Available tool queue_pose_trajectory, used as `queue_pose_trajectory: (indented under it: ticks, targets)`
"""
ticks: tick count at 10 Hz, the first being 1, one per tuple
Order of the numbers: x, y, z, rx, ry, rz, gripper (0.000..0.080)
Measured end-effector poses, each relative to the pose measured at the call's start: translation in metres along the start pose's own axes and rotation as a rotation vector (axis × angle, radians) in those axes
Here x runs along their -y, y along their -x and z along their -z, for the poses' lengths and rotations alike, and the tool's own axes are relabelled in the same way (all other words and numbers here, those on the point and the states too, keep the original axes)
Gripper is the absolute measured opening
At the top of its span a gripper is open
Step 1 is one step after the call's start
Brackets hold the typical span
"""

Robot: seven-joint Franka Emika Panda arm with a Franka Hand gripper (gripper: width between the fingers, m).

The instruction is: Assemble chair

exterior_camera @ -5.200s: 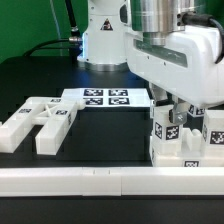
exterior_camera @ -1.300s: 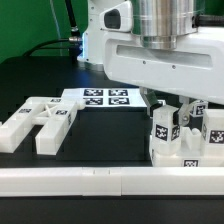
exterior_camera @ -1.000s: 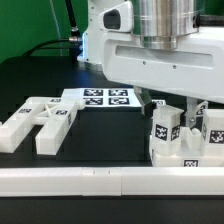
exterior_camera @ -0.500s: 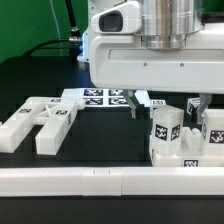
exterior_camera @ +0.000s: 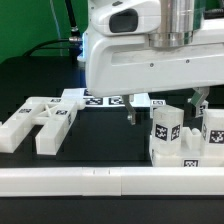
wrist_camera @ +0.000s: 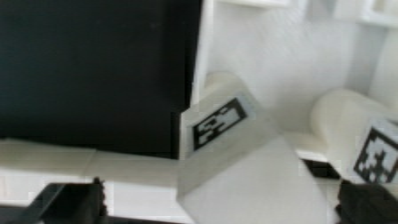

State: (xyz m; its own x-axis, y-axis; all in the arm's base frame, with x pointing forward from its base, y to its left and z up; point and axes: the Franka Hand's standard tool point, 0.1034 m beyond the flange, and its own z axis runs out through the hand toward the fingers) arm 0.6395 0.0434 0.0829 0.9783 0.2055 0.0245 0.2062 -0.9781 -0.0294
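Note:
At the exterior view's right stands a cluster of white chair parts (exterior_camera: 176, 146), with two upright tagged pieces side by side on a blocky base. My gripper (exterior_camera: 166, 108) hangs just above it, open, its dark fingertips (exterior_camera: 133, 110) spread to either side of the nearer upright piece and touching nothing. In the wrist view that tagged piece (wrist_camera: 228, 122) sits below and between the jaws of the gripper (wrist_camera: 217, 205), with a second tagged piece (wrist_camera: 365, 140) beside it. More white chair parts (exterior_camera: 42, 121) lie flat at the exterior view's left.
The marker board (exterior_camera: 100, 98) lies on the black table behind the parts, partly hidden by the gripper body. A long white rail (exterior_camera: 90, 181) runs along the front edge. The arm's white base stands at the back.
The jaws have spread apart and let go of the upright piece. The gripper has stayed at about the same height and place; the piece stays standing on the cluster.

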Motion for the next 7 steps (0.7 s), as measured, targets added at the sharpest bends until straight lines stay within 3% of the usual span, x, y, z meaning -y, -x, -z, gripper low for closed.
queue_pose_trajectory:
  ticks: [5,6,7]
  targets:
    - [0.0021,0.0015,-0.0019,0.004,0.005,0.229,0.0649]
    - [0.0005,0.0017,-0.0018,0.004,0.005,0.232,0.0560]
    - [0.0006,0.0017,-0.0019,0.004,0.005,0.231,0.0377]
